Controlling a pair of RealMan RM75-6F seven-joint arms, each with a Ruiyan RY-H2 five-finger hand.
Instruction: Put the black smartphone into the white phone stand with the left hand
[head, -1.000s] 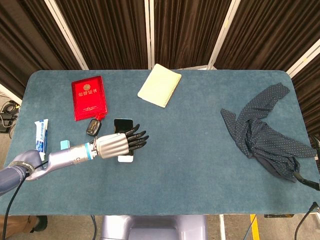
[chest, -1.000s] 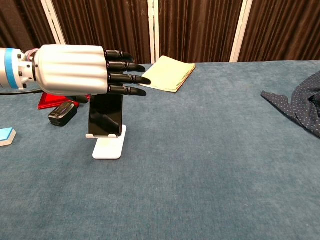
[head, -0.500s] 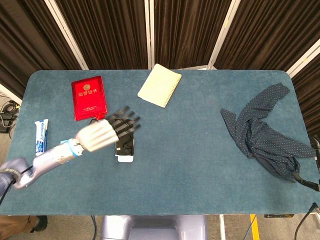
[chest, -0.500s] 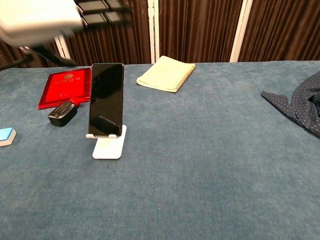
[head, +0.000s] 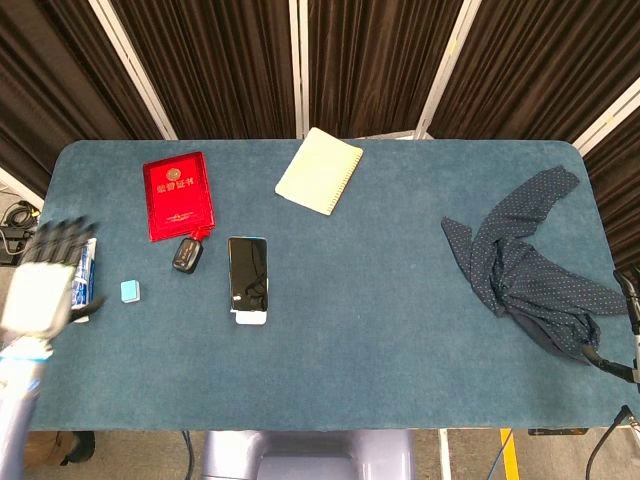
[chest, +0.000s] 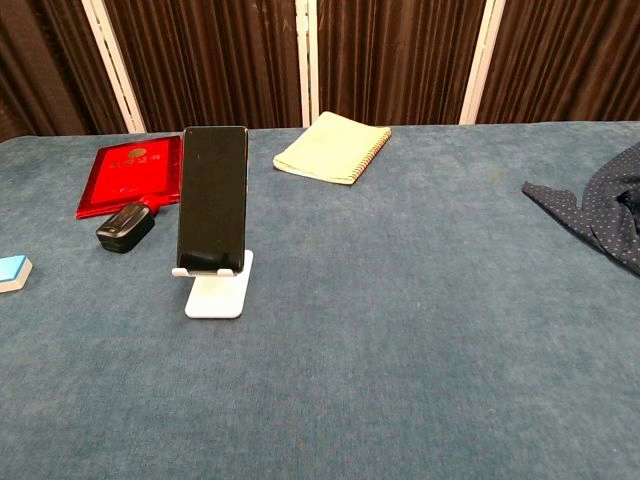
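phone (chest: 211, 200) upright in white stand (chest: 217, 295), leaning back on it | left hand (head: 40, 285) at table's (head: 400, 330) left edge, well apart from phone, fingers spread, holding nothing | right hand partly in sight at right edge

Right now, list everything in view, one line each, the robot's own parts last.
black smartphone: one, black, propped upright in the stand, left of centre.
white phone stand: one, white, under the phone.
red booklet: one, red, far left.
small black case: one, black, beside the booklet's near edge.
pale yellow spiral notebook: one, yellow, far centre.
toothpaste tube: one, white and blue, left edge.
small light-blue block: one, near the tube.
dark dotted cloth: one, navy, crumpled, right.
teal table: one.
left hand: one, silver with black fingers, fingers apart, holding nothing, at the left edge.
right hand: one, black fingers partly in sight, at the right edge.
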